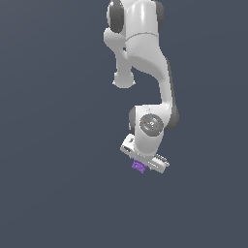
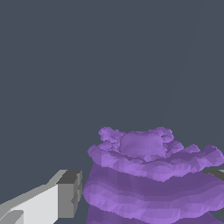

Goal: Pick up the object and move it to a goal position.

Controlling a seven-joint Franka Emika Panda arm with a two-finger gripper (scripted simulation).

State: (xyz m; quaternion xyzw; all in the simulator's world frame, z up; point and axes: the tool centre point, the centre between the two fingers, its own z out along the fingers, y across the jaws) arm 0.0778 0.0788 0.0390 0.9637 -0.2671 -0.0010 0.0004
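No legible txt or nos

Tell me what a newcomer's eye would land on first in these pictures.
The bright purple object stands out most: lumpy, in stacked ridged layers, it fills the near part of the wrist view, with a white, dark-tipped finger close beside it. In the exterior view it shows as a small purple spot under the white gripper, at the end of the white arm hanging down against a plain dark grey background.
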